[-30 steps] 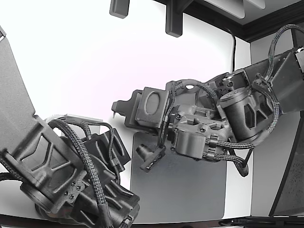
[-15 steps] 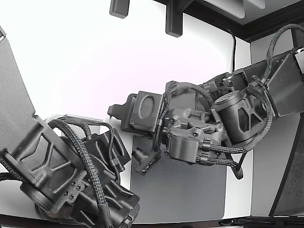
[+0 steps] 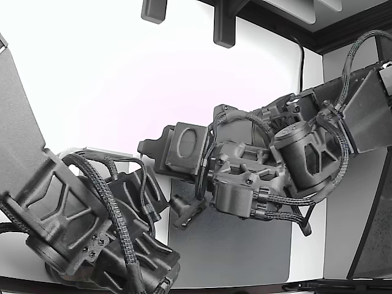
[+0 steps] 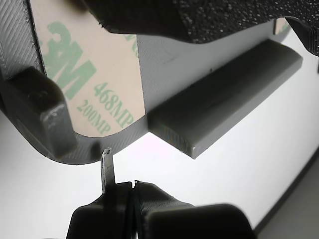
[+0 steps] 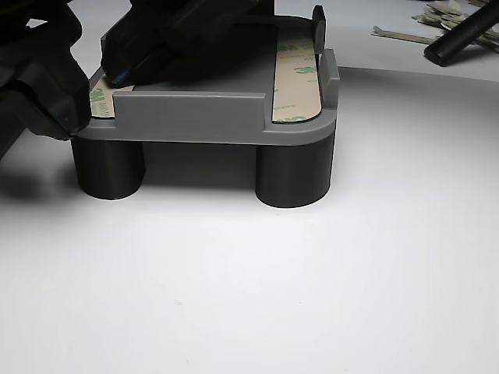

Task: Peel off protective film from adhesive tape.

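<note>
Jaws pressed together beside film-covered tape point(image 4: 94, 94) on grey fixture point(image 4: 219, 107).

Tape liner point(image 4: 94, 84): green print "3M", "468MP", "200MP", repeated along strip.

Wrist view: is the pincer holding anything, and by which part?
Nothing visibly held. The pincer shows as a thin tip just below the gray part's edge, near the printed tape liner, gripping no film.
</note>
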